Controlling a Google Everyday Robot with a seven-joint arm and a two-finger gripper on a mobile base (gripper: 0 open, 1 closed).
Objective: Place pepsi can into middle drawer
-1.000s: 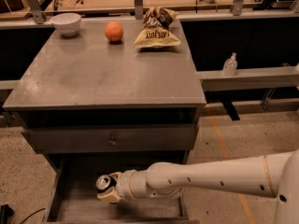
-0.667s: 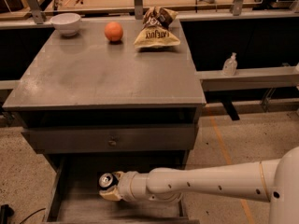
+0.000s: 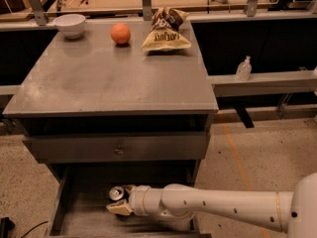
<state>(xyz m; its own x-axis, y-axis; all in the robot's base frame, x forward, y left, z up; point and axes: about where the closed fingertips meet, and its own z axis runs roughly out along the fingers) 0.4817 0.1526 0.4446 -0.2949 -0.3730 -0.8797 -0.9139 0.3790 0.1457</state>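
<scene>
Now that the gripper (image 3: 119, 199) has let go of the pepsi can (image 3: 116, 193) low inside the open middle drawer (image 3: 81, 215) below the front edge of the desk (image 3: 99, 78), only pulling out seems left.

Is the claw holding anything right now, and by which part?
No. The claw, reaching into the open middle drawer, has let go of the pepsi can. The can's silver top faces up, uncovered.

arm: extended low | gripper (image 3: 120, 202): in middle drawer (image 3: 84, 218) | fingers (image 3: 119, 209): open, pepsi can (image 3: 116, 193) released
</scene>
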